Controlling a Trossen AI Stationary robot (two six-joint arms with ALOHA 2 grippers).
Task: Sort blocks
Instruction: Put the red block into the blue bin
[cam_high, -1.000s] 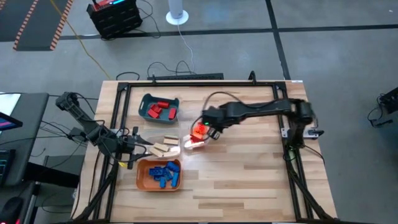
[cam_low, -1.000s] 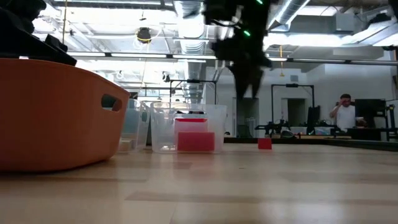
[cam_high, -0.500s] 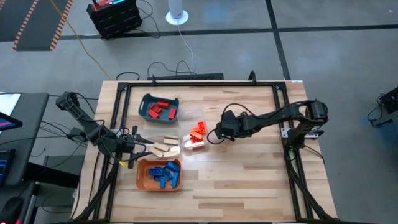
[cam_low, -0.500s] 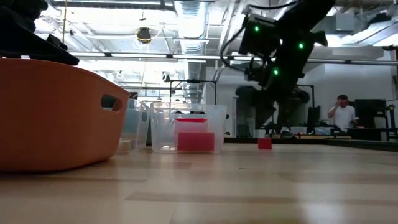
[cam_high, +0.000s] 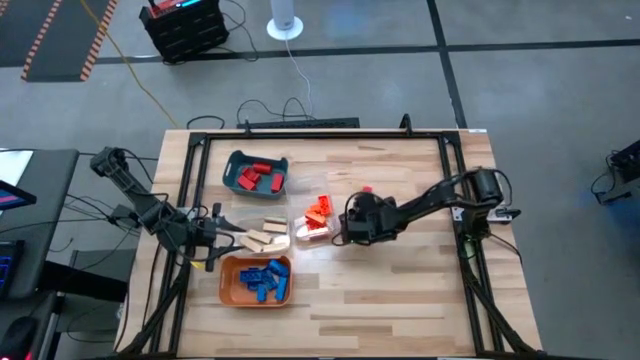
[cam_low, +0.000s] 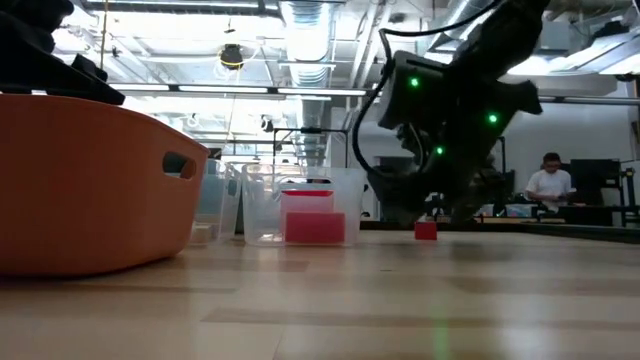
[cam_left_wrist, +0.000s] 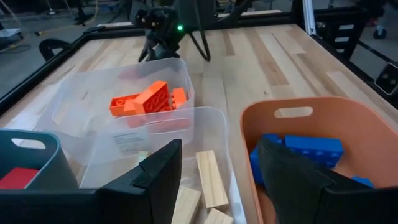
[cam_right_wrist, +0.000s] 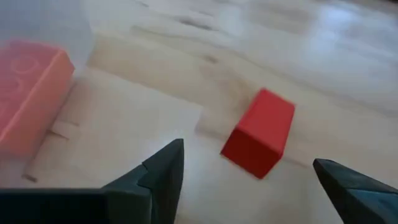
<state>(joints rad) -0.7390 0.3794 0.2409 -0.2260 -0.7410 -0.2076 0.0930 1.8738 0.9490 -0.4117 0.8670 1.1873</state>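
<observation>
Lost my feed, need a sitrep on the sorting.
Right gripper open, low over loose red block. Left gripper open, waiting above clear tray. Path clear.

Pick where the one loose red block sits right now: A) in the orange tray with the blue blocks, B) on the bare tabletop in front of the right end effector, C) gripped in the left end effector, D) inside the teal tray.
B: the right wrist view shows the red block lying on the wooden table, ahead of the open right end effector and untouched.
</observation>
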